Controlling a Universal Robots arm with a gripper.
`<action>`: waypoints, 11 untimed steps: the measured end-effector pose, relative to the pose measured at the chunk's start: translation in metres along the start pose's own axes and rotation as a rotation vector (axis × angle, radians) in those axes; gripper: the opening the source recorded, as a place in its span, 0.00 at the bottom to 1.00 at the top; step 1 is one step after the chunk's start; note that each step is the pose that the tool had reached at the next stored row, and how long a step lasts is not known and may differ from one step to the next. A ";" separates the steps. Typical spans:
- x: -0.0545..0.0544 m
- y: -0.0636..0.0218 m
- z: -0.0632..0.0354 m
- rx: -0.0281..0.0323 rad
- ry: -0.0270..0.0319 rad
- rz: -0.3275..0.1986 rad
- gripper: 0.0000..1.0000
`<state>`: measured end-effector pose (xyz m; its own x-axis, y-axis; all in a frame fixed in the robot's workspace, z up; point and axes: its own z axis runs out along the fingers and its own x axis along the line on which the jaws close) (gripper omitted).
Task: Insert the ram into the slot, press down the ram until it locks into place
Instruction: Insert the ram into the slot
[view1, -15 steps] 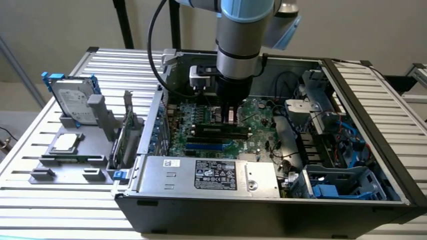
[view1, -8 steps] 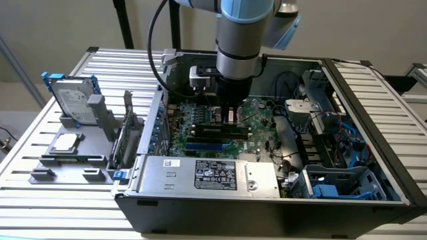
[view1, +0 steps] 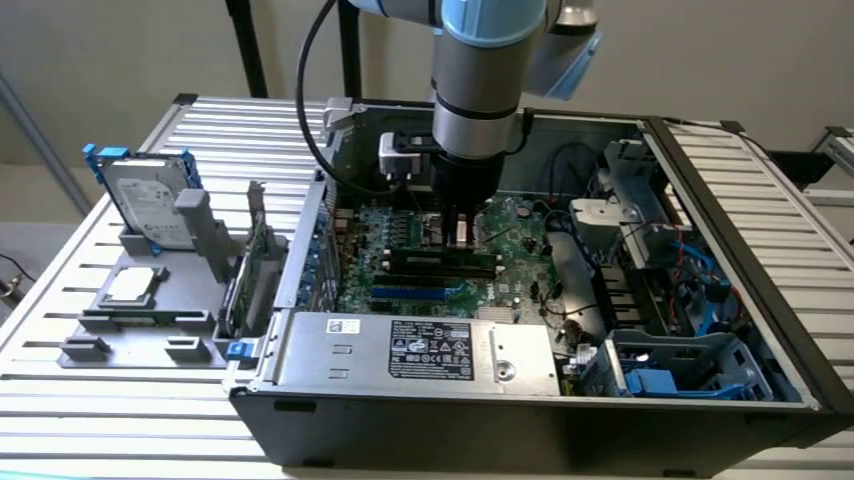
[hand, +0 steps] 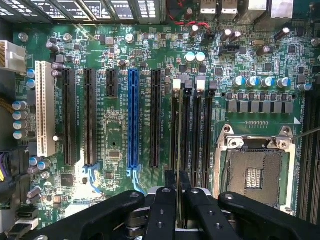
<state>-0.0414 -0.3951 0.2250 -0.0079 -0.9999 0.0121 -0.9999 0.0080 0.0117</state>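
In the wrist view my gripper (hand: 178, 184) is shut on the ram (hand: 178, 150), which I see edge-on as a thin pale line running out from between the black fingers (hand: 165, 210). The ram lines up along the outermost of several parallel black memory slots (hand: 175, 135) with white end latches, beside the CPU socket. Whether its edge sits in the slot I cannot tell. In the exterior view the gripper (view1: 461, 232) hangs straight down inside the open computer case, just over the black memory slots (view1: 441, 262) on the green motherboard (view1: 514, 225).
A blue slot (hand: 132, 117), black expansion slots and a white slot (hand: 45, 107) lie parallel on one side, the CPU socket (hand: 255, 175) on the other. The power supply (view1: 414, 350), drive cage (view1: 681, 370) and cables crowd the case. A hard drive (view1: 147, 205) and upright card (view1: 254, 270) stand outside it.
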 end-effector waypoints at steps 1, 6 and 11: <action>0.000 0.0000 0.0001 0.0000 0.0005 0.000 0.14; 0.000 0.0000 0.0002 0.0000 0.0045 -0.001 0.14; 0.000 -0.0012 0.0002 0.0000 0.0062 -0.002 0.14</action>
<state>-0.0403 -0.3951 0.2248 -0.0055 -0.9998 0.0182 -0.9999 0.0057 0.0117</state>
